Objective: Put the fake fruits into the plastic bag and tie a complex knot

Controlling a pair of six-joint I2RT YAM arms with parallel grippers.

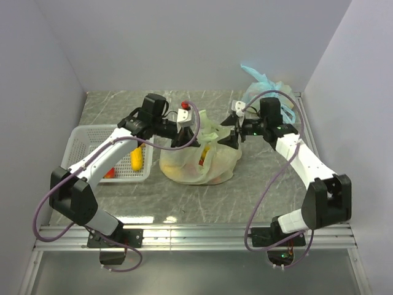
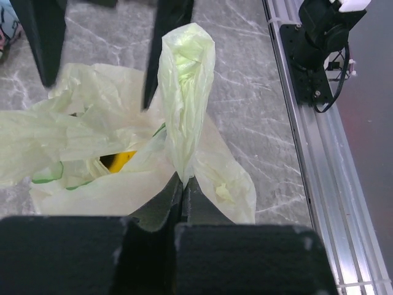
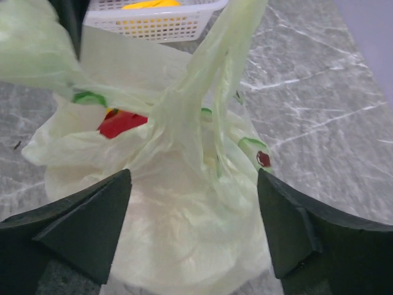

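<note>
The pale yellow-green plastic bag (image 1: 199,161) sits mid-table with fake fruits inside: a red one (image 3: 121,123) and a yellow one (image 2: 120,160) show through its mouth. My left gripper (image 1: 184,138) (image 2: 182,181) is shut on one handle strip (image 2: 185,80), which stands upright beyond the fingertips. My right gripper (image 1: 230,136) (image 3: 193,178) is open, its fingers (image 3: 92,221) straddling the bag's top without pinching it. Another handle (image 3: 212,74) rises from a twisted bunch (image 3: 178,107) at the mouth; whether that is a knot I cannot tell.
A white mesh basket (image 1: 86,138) stands left of the bag, holding a yellow fruit (image 1: 137,158) and an orange-red one (image 1: 109,173). A light blue tied bag (image 1: 265,86) lies at the back right corner. The aluminium rail (image 2: 319,172) runs along the near edge.
</note>
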